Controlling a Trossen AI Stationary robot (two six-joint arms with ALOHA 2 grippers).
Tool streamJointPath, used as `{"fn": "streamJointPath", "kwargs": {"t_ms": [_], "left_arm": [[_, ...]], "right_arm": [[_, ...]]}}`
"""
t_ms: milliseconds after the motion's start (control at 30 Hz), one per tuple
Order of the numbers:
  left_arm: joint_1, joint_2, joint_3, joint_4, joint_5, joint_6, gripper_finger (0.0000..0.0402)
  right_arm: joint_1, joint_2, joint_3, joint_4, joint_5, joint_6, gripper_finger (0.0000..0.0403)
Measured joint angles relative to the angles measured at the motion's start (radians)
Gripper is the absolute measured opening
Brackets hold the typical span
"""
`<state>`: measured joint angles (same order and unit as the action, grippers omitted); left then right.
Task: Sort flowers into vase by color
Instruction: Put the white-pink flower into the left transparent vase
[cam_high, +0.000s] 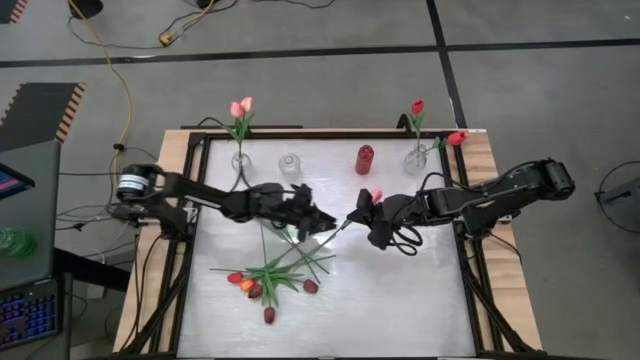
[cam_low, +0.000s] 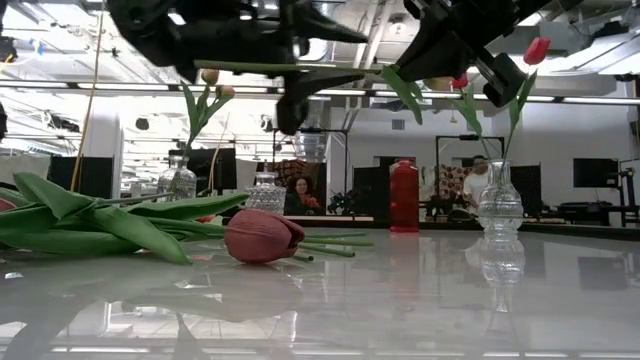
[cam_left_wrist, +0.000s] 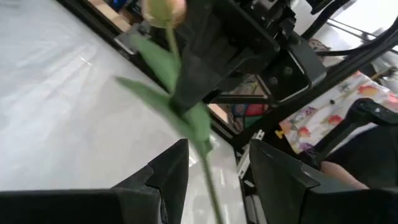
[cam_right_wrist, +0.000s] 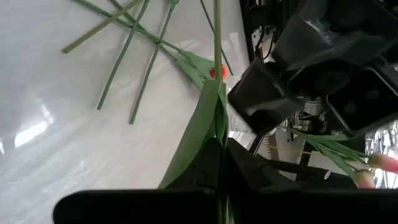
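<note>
Left gripper (cam_high: 322, 222): I saw its fingers apart around the pink tulip's (cam_high: 375, 194) stem.
Right gripper (cam_high: 362, 212): I had it clamped on that stem, mid-air.

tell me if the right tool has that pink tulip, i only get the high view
observer: Yes, the right tool is shut on the tulip, stem and leaf.
operator: left tool gripping too
observer: No, the left tool is open; the stem just runs between its fingers.
operator: touching the table
observer: No, the low view shows it level, well above the table.
</note>
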<state>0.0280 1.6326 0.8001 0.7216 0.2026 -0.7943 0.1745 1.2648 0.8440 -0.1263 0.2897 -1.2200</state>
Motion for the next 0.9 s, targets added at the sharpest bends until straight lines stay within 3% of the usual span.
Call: {"fn": "streamJointPath", "kwargs": {"t_ms": [367,900], "left_arm": [[0.001,0.152,0.162,-0.026,0.153,-0.003,0.0147],[0.0,0.152,0.169,-0.056,0.168,-0.003,0.0032]], "right_arm": [[0.058,0.0,0.0,0.036,0.0,-0.115,0.0041],[0.066,0.0,0.0,0.053,0.001,-0.117,0.0041]]}}
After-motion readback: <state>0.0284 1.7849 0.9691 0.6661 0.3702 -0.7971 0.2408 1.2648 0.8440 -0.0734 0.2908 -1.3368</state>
